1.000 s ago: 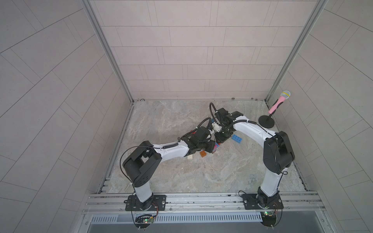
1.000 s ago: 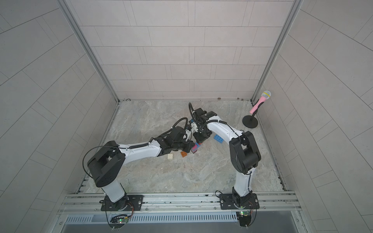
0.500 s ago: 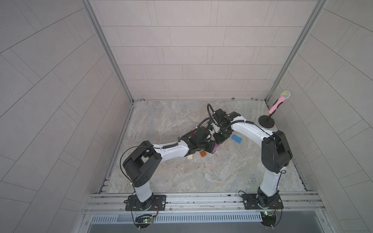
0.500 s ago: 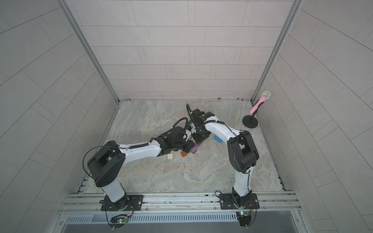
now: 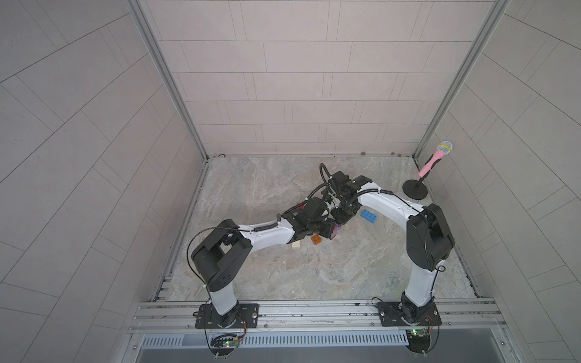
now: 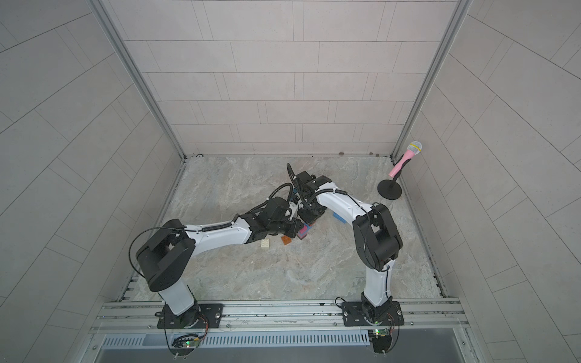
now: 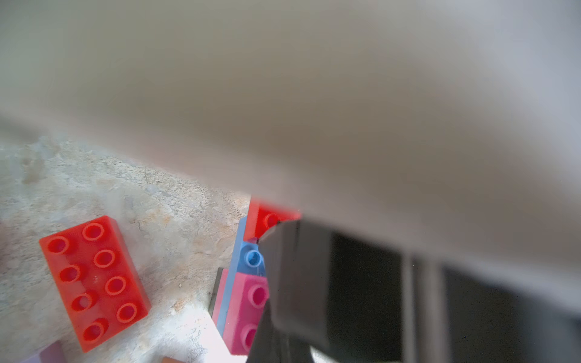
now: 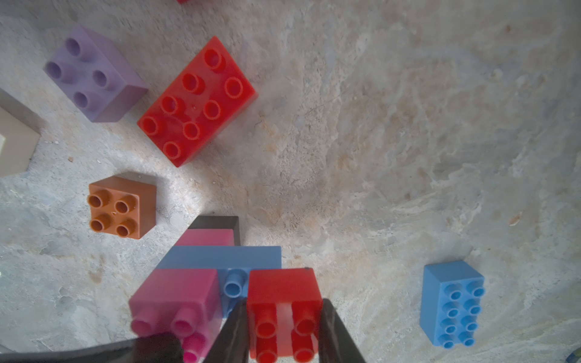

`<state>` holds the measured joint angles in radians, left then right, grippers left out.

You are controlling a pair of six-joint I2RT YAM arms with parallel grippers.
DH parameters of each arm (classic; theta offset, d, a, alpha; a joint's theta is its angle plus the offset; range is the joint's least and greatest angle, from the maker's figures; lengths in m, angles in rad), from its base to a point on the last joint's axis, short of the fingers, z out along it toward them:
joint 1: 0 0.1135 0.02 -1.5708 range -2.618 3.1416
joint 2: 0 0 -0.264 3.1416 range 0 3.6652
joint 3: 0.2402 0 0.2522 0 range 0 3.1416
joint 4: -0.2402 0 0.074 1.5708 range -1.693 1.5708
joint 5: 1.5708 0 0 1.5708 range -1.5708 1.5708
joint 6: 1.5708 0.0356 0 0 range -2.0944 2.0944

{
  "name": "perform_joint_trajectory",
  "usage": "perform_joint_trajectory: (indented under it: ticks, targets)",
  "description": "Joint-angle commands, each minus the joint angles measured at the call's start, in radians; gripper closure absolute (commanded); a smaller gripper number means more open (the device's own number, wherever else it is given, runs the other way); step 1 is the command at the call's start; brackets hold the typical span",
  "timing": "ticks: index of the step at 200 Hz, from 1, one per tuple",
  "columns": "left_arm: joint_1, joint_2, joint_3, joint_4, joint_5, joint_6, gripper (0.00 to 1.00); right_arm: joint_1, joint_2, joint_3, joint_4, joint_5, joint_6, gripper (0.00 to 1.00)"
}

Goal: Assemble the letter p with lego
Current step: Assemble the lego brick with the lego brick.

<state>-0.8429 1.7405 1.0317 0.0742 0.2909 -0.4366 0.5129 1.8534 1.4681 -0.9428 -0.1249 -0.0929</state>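
red brick [image 8: 284,284] sits clamped in right gripper [image 8: 284,327].

a pale blur [image 7: 314,94] fills much of the left wrist view; purple brick [image 8: 14,147] cropped.

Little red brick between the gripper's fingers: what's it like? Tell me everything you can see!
The red brick is small, square and made of shiny plastic, with four round studs on top. It sits studs-up on one end of a long blue brick, near a pink brick. One blue stud shows in the gap between them. The right gripper has a dark finger against each side of it, pinching it.
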Motion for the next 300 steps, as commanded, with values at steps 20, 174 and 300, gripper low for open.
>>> perform_joint_trajectory:
  ticks: [20, 174, 300]
  targets:
    - [-0.004, 0.020, -0.015, -0.053, -0.004, 0.012, 1.00, 0.017, 0.023, -0.041, -0.029, 0.006, 0.009, 0.94]
    - [-0.004, 0.021, -0.015, -0.052, 0.000, 0.012, 1.00, -0.002, -0.070, 0.003, -0.037, -0.006, 0.035, 0.56]
    - [-0.004, -0.013, -0.050, -0.074, -0.009, 0.011, 1.00, -0.051, -0.335, -0.076, -0.037, -0.020, 0.050, 0.47]
